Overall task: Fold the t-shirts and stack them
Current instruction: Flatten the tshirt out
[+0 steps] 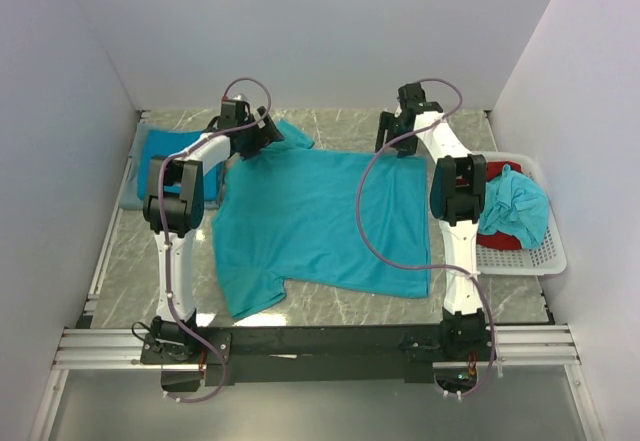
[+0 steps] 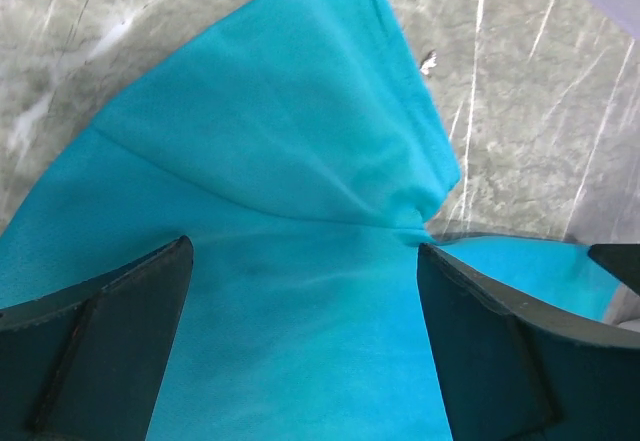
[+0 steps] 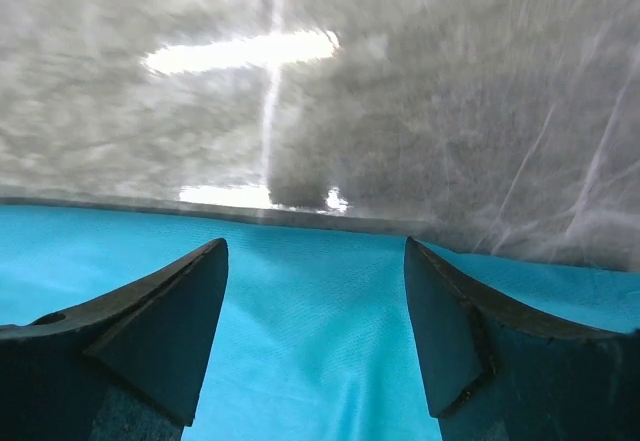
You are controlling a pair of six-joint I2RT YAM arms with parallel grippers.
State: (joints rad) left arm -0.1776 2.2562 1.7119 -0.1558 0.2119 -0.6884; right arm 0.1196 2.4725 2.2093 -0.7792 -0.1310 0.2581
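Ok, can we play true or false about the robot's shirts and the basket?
1. The spread t-shirt lies opened out on the table. True.
2. The white basket sits on the robot's left. False: it is on the right.
3. The left pincer and the right pincer are both open. True.
4. The red garment lies on the bare table. False: it is in the basket, with a crumpled teal shirt.

left arm (image 1: 172, 261), right arm (image 1: 458, 251): wearing white shells, black joint housings | mauve cords (image 1: 362, 223): looping along each | left pincer (image 2: 303, 251), right pincer (image 3: 315, 246): showing dark, matte, wedge-shaped fingers (image 2: 100, 341)
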